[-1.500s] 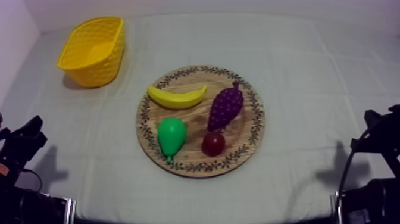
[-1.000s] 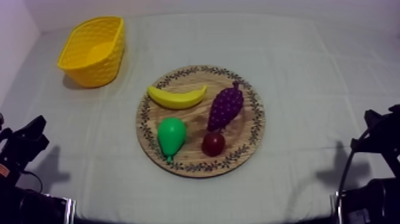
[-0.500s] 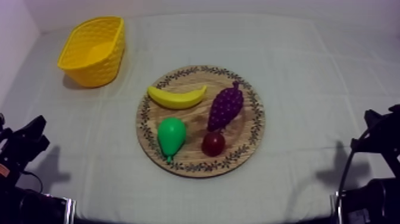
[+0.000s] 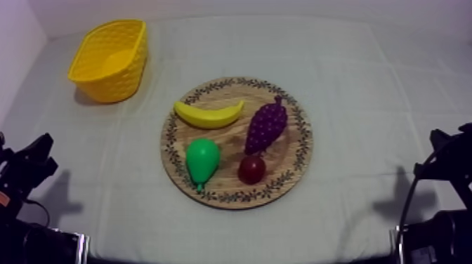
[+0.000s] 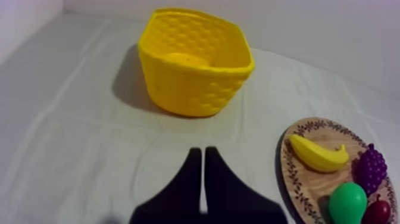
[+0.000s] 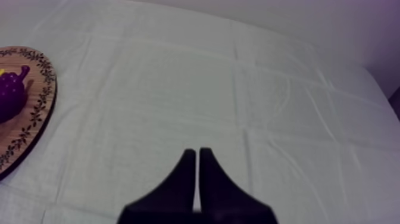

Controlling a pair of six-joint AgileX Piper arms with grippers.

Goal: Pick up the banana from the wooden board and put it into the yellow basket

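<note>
Top view: banana (image 4: 208,114) yellow, curved, lying on board (image 4: 291,151) | left gripper (image 5: 202,151), right gripper (image 6: 197,151): both closed, empty

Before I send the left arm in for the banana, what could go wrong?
The banana lies with one tip close to the grapes and the pear nearby, so a careless grasp might knock either. The left claw is shut; lowered like that, it would likely shove the banana instead of gripping it.

This looks like a robotics lab: a table (image 4: 393,105) draped in creased grey-white cloth, a bare pale wall (image 4: 17,49) along its left edge, a black left arm (image 4: 27,172) and right arm (image 4: 446,168) at its near corners, toy fruit (image 4: 203,160) on a wooden board (image 4: 298,140).
</note>
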